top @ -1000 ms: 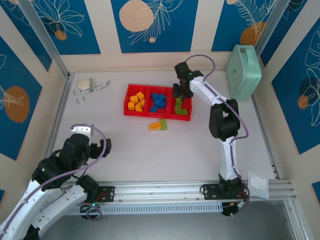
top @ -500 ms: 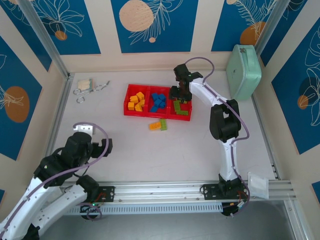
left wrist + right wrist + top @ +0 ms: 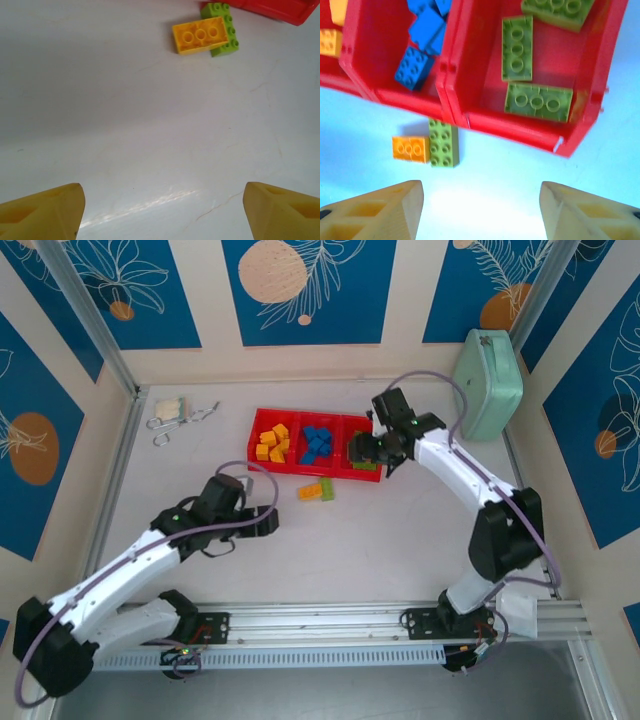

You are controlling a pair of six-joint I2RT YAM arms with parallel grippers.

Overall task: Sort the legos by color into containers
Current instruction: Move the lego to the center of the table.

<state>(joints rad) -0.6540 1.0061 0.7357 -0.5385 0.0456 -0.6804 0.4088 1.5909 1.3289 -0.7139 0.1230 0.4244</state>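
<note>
Two bricks are left for us: the orange brick (image 3: 200, 35) and green brick (image 3: 216, 10) lie touching beside the red tray (image 3: 270, 7). The left claw (image 3: 160, 210) and right claw (image 3: 480, 200) stand spread, seemingly empty; next we pinch one squarely.

Bare table (image 3: 150, 125) up to loose legos (image 3: 200, 35)

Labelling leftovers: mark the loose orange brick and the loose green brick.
loose orange brick (image 3: 410, 149), right wrist view, studded top face.
loose green brick (image 3: 443, 142), right wrist view, studded top face.
</note>
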